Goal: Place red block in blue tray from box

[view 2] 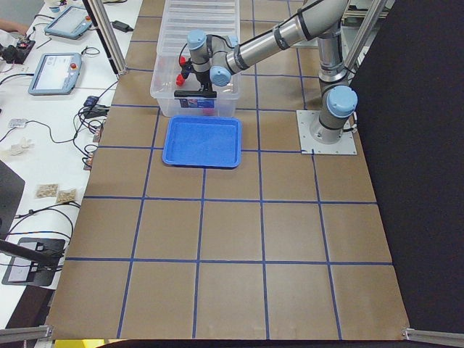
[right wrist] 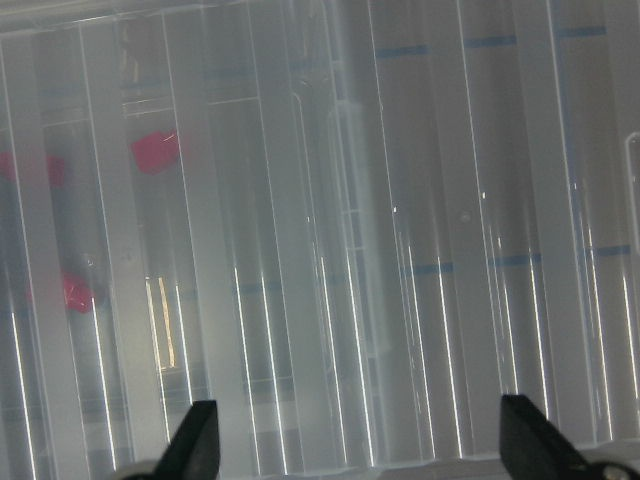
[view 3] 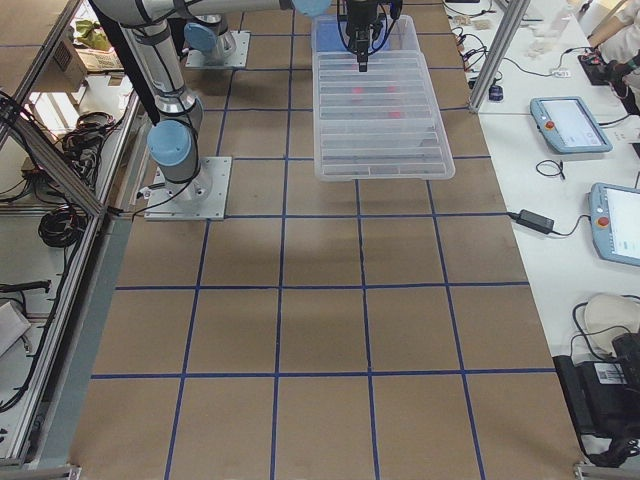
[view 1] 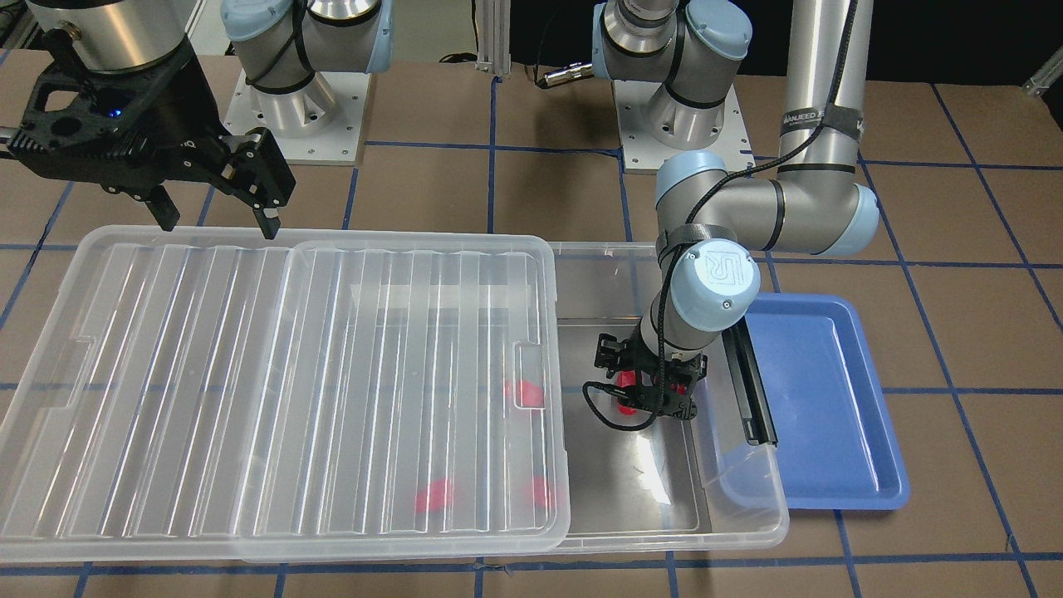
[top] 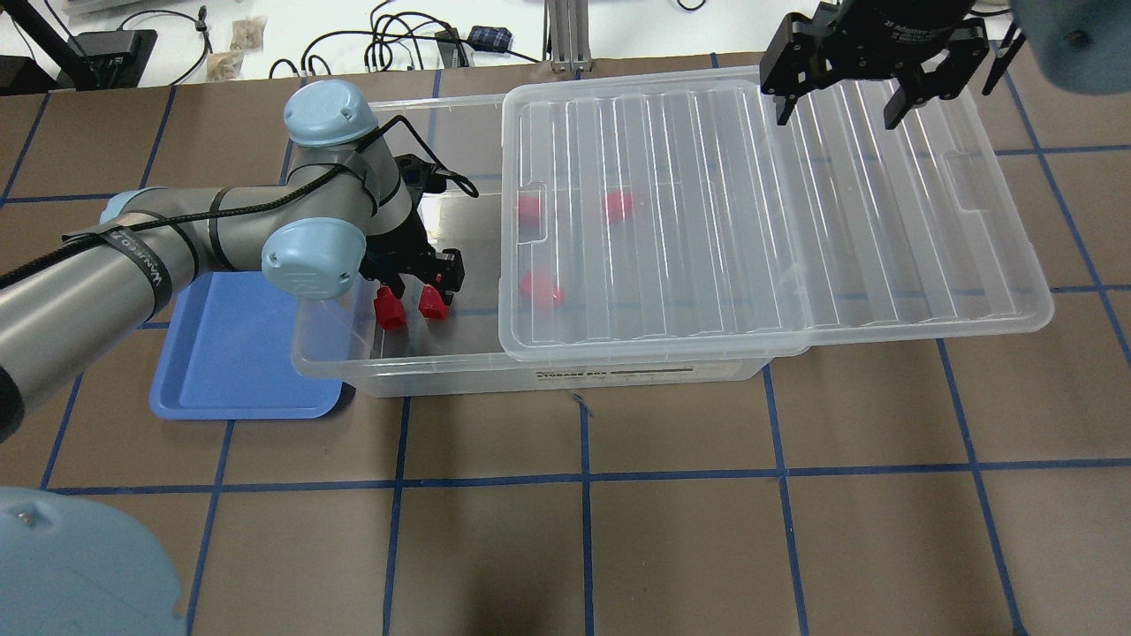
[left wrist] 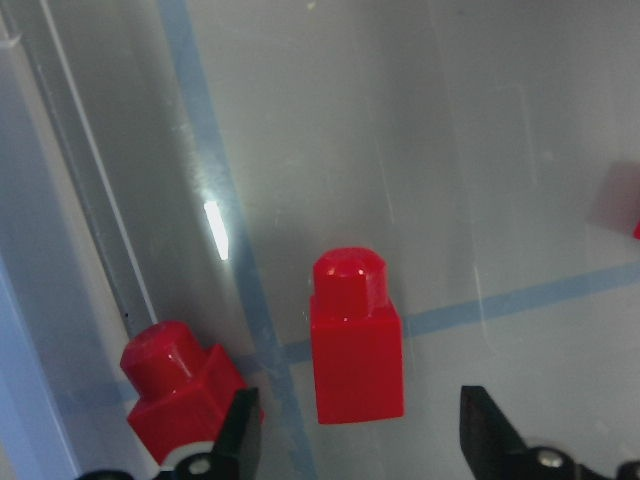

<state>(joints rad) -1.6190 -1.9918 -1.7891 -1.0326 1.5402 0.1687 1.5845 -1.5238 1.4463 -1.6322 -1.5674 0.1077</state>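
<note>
The clear box [top: 565,375] lies on the table with its ribbed lid [top: 795,203] slid partly off, so its left end is uncovered. My left gripper [top: 411,291] is down inside that uncovered end, open. In the left wrist view a red block [left wrist: 355,340] lies on the box floor just ahead of the gap between the open fingertips [left wrist: 240,440], and a second red block [left wrist: 185,385] lies beside the left finger. More red blocks [top: 539,287] show through the lid. The blue tray [top: 230,353] sits against the box's left end. My right gripper [top: 835,102] is open above the lid's far edge.
The box's black latch bar [view 1: 747,382] stands between the box's uncovered end and the blue tray [view 1: 830,399]. The lid [view 1: 249,374] overhangs the box on my right. Brown table with blue tape lines spreads in front of the box.
</note>
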